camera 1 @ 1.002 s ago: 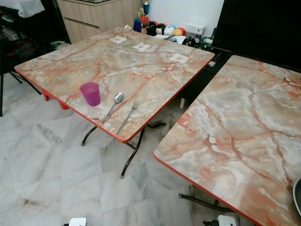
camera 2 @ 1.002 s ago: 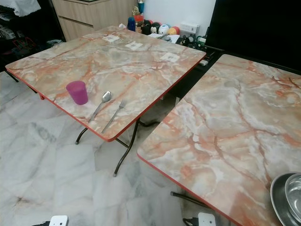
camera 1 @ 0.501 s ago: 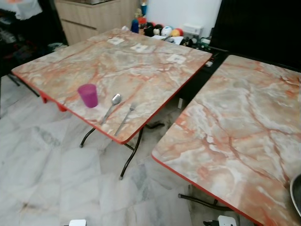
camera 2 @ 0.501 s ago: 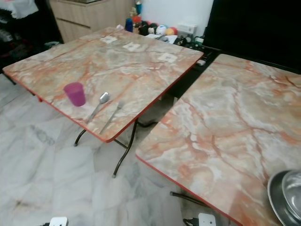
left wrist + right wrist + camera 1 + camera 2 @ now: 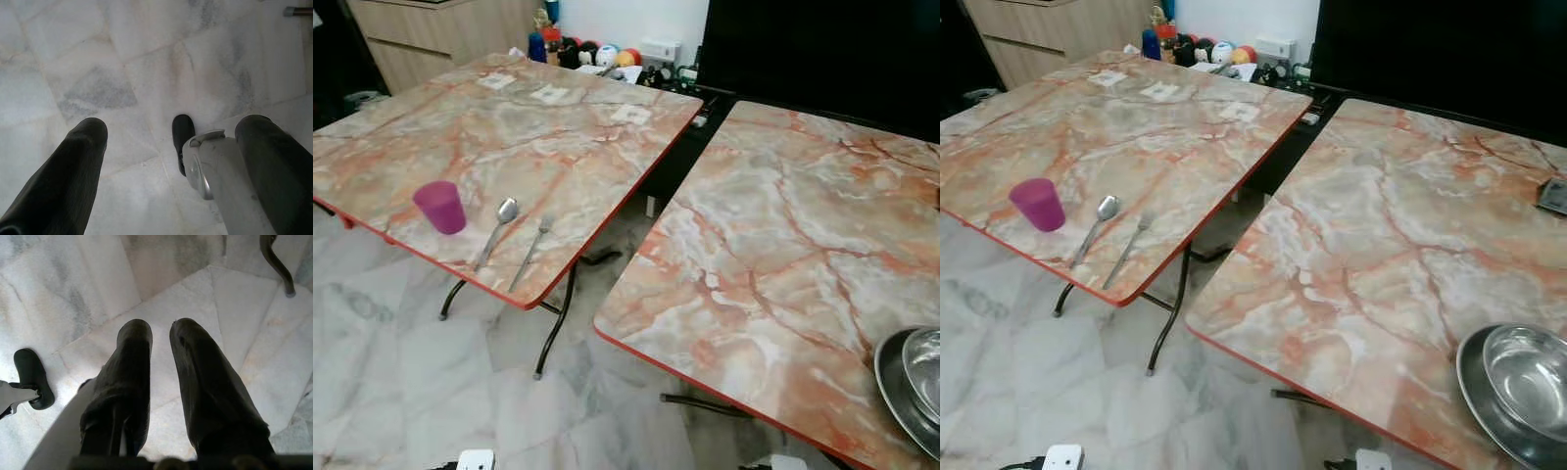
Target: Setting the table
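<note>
Two marble-patterned folding tables stand on a pale marble floor (image 5: 146,58), with a narrow gap between them. On the left table (image 5: 529,137), near its front edge, sit a purple cup (image 5: 440,207), a spoon (image 5: 498,225) and a fork (image 5: 532,249), side by side. On the right table (image 5: 1400,235), at its near corner, a steel bowl (image 5: 1526,377) rests inside a steel plate (image 5: 1477,403).

Both arms hang idle over the floor, well apart from every item. The left gripper (image 5: 171,147) stands wide open and empty; the right gripper (image 5: 161,347) has its fingers close together with a slim gap, holding nothing.

The step in hand is judged to be the approach to the plate and bowl. The robot should square up to that corner before raising an arm.

Against the earlier frames the whole view has swung rightward: the plate and bowl now show more fully. The items themselves have not moved.
</note>
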Controlling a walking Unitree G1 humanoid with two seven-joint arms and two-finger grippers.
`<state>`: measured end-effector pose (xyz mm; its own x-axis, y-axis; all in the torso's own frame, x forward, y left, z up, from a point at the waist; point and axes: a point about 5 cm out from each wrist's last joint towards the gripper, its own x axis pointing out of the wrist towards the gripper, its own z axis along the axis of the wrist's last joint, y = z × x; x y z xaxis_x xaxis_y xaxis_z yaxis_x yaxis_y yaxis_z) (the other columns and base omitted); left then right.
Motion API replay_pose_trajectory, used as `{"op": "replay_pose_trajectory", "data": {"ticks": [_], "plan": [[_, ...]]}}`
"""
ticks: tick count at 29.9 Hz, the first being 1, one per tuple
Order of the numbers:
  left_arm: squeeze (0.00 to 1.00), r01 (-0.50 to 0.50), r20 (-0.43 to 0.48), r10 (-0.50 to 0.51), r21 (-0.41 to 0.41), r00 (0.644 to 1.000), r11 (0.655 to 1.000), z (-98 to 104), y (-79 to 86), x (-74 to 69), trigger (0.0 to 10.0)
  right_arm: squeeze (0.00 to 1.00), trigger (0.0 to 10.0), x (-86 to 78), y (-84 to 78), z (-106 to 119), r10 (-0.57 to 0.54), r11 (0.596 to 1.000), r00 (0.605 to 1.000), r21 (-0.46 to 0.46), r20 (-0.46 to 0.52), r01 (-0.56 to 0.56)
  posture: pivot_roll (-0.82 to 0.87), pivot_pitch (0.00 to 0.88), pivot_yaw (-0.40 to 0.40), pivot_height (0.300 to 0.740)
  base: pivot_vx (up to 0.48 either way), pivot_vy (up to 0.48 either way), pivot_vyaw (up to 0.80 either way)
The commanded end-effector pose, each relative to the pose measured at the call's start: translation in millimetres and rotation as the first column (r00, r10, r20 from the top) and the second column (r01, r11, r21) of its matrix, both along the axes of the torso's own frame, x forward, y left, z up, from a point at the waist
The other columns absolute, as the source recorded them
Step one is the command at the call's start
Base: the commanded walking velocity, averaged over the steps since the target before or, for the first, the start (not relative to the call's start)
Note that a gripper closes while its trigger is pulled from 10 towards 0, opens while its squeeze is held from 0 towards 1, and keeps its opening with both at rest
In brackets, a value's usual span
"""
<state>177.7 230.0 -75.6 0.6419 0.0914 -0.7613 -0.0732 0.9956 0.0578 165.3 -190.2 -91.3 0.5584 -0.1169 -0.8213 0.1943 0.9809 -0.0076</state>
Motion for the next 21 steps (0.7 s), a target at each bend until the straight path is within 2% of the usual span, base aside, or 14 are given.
{"op": "replay_pose_trajectory", "data": {"ticks": [1, 16, 21], "plan": [[0.00, -0.018, -0.030, 0.018, -0.003, 0.999, 1.000, -3.7, 2.3, -8.1, 10.0, 0.00, 10.0, -5.3, -0.2, -2.2, -0.019, 1.000, 1.000, 0.006, -0.013, 0.019, 0.01, 0.092, 0.007, 0.740, 0.000, 0.277, 0.00], [0.00, -0.021, -0.034, 0.021, -0.006, 0.999, 1.000, -3.9, 1.2, -7.6, 10.0, 0.00, 10.0, -6.4, -3.5, -2.3, -0.040, 0.999, 0.999, 0.009, -0.016, 0.041, 0.01, 0.095, 0.004, 0.740, 0.000, 0.306, 0.00], [0.00, -0.020, -0.033, 0.020, -0.006, 0.999, 1.000, -3.9, 1.2, -7.5, 10.0, 0.00, 10.0, -6.4, -5.2, -2.1, -0.038, 0.999, 0.999, 0.005, -0.016, 0.038, 0.01, 0.094, 0.004, 0.740, 0.000, 0.359, -0.64]]}}
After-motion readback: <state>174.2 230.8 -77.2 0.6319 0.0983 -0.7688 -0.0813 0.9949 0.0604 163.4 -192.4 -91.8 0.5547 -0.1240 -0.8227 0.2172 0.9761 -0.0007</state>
